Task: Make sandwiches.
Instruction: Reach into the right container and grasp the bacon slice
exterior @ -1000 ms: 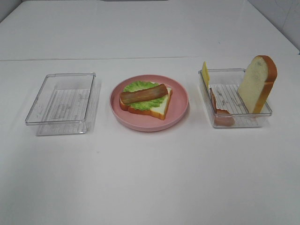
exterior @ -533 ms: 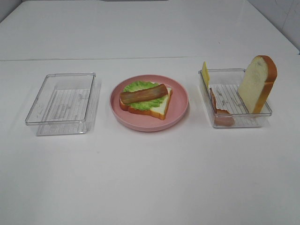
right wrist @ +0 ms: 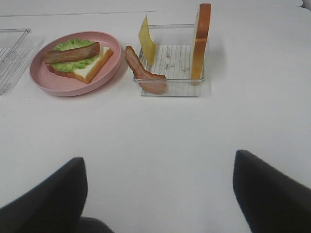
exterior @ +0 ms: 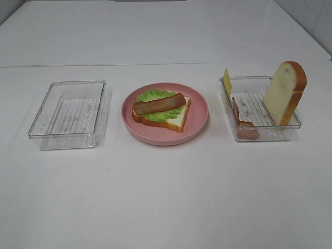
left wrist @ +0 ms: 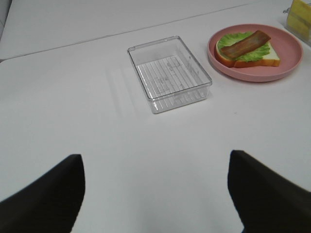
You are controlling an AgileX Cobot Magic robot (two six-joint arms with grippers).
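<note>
**Sitting half-built on the plate**

White tabletop carries everything. Left claw and right claw both hover spread wide. One clear tray lies left; the right tray holds an upright bread slice, cheese and a reddish strip. Between them, the pink plate bears the sandwich: bread, lettuce, bacon on top.

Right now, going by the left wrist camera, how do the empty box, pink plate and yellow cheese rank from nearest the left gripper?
From the left gripper:
1. Empty box, straight ahead.
2. Pink plate, in the middle.
3. Yellow cheese, farthest, on the right.
</note>
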